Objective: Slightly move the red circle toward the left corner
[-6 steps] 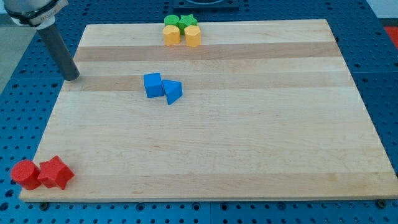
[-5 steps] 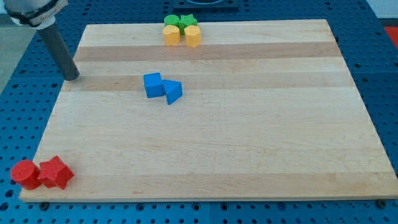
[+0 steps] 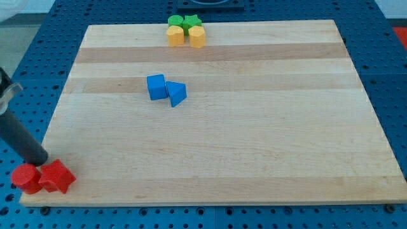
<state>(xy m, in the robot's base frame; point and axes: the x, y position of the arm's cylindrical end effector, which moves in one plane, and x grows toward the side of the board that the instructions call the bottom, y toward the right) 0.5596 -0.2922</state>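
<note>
The red circle (image 3: 25,179) sits at the board's bottom left corner, partly over the board's edge. A red star (image 3: 56,177) touches it on its right. My tip (image 3: 39,160) is at the view's left, just above the two red blocks, close to where they meet. The dark rod rises from it toward the view's upper left.
A blue cube (image 3: 156,86) and a blue triangle (image 3: 177,93) touch each other left of the board's middle. Two green blocks (image 3: 183,22) and two yellow blocks (image 3: 186,36) cluster at the top edge. The wooden board (image 3: 254,127) lies on a blue perforated table.
My tip has moved from the board's upper left edge down the left side to just above the red blocks. The blocks have not visibly moved.
</note>
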